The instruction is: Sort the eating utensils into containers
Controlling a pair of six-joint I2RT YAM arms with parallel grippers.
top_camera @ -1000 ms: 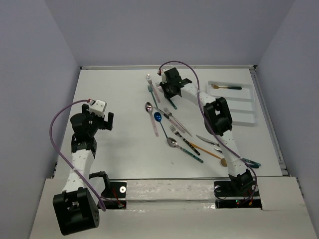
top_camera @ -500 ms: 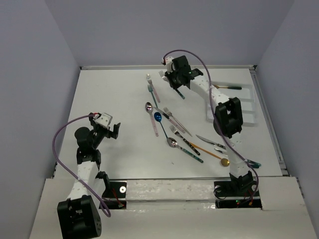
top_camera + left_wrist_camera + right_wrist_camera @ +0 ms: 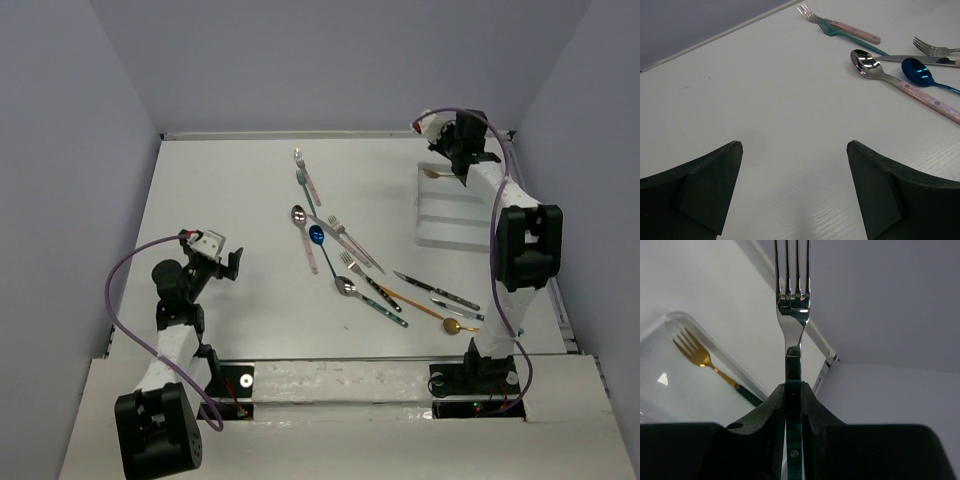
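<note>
My right gripper point(image 3: 462, 152) is shut on the teal handle of a silver fork point(image 3: 792, 315), whose tines stick out past the fingers. It hangs over the far end of the white tray point(image 3: 440, 236) at the back right. A gold fork point(image 3: 433, 173) with a dark handle lies in the tray's far compartment, also seen as the gold fork point(image 3: 695, 352) in the right wrist view. Several utensils lie mid-table: a pink-handled fork point(image 3: 306, 172), a pink-handled spoon point(image 3: 302, 230) and a blue spoon point(image 3: 318, 238). My left gripper point(image 3: 230, 262) is open and empty, held well above the table at the left.
More utensils lie at the near right, among them a dark knife point(image 3: 432, 289) and a gold spoon point(image 3: 452, 325). In the left wrist view the pink-handled spoon point(image 3: 867, 62) and blue spoon point(image 3: 917, 72) lie ahead and to the right. Side walls enclose the table.
My right arm has swung right from the back middle of the table to above the tray, carrying the fork. The left arm has barely moved and is now still.
</note>
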